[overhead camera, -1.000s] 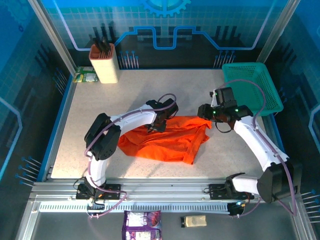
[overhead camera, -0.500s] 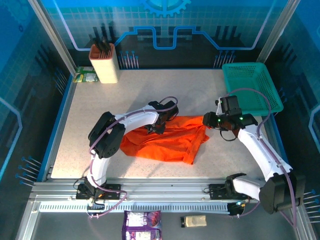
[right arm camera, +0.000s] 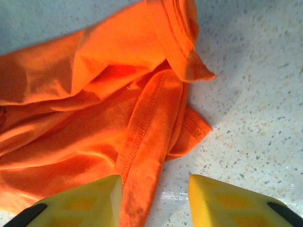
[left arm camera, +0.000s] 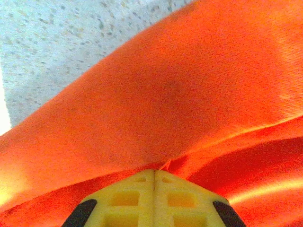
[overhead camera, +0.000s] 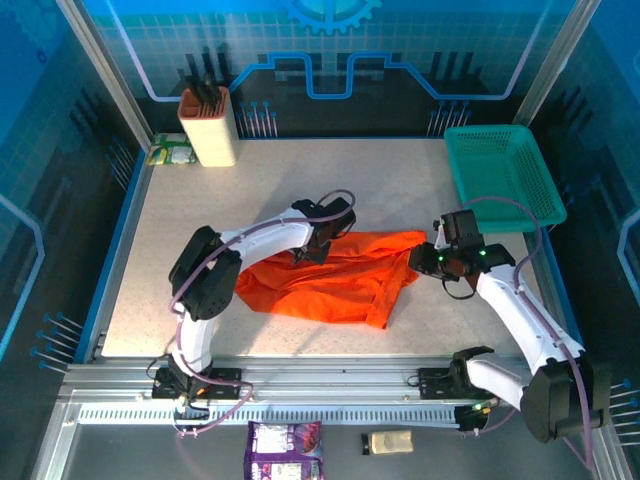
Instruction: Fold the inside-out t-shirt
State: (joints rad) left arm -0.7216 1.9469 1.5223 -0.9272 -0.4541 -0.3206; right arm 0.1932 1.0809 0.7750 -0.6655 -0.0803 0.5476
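The inside-out t-shirt (overhead camera: 330, 282) is a bright orange-red heap, crumpled in the middle of the table. My left gripper (overhead camera: 311, 250) sits near the middle of its back part. In the left wrist view its yellow fingers (left arm camera: 137, 194) are pressed together, and a fold of the t-shirt (left arm camera: 180, 90) is pinched at the left gripper (left arm camera: 154, 171). My right gripper (overhead camera: 421, 259) hovers at the shirt's right edge. It stands open (right arm camera: 155, 191) low over the table, with a stitched strip of the t-shirt (right arm camera: 142, 137) lying between its fingers, untouched on the right side.
A teal mesh basket (overhead camera: 505, 175) stands at the far right of the speckled table (overhead camera: 200, 220). A tan holder (overhead camera: 208, 125) and a green packet (overhead camera: 170, 152) are at the far left. A purple packet (overhead camera: 285, 448) and a small beige item (overhead camera: 390, 441) lie below the front rail.
My left gripper has closed onto the shirt near the middle of its back part. My right gripper has moved nearer and slightly right, down to the shirt's right edge, still open.
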